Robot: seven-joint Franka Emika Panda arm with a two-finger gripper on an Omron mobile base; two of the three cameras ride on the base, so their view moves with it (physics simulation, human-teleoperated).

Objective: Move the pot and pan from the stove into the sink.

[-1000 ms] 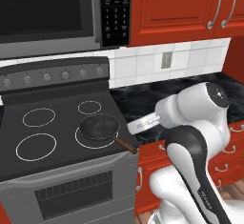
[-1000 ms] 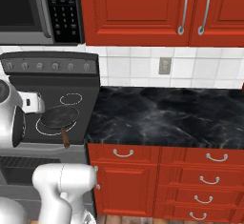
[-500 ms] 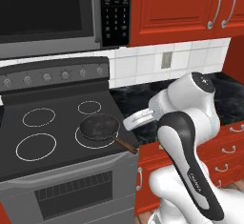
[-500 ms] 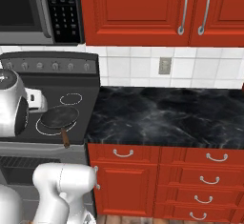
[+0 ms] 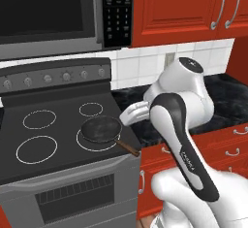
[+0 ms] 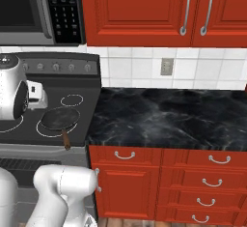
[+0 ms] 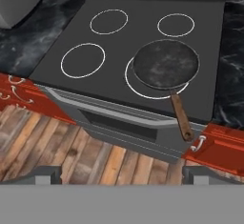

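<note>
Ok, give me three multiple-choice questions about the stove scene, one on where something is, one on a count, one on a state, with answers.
1. Where does the pan sit on the stove?
A. on a front ring, by the counter
B. on a back ring
C. on the oven door

2. How many white rings mark the cooktop?
A. two
B. four
C. six

3. What is in the pan?
A. water
B. a lid
C. nothing

Answers: 1 A, its brown handle juts past the front edge in the hand view; 2 B, four outlines show there; 3 C, its dark speckled inside lies bare.
</note>
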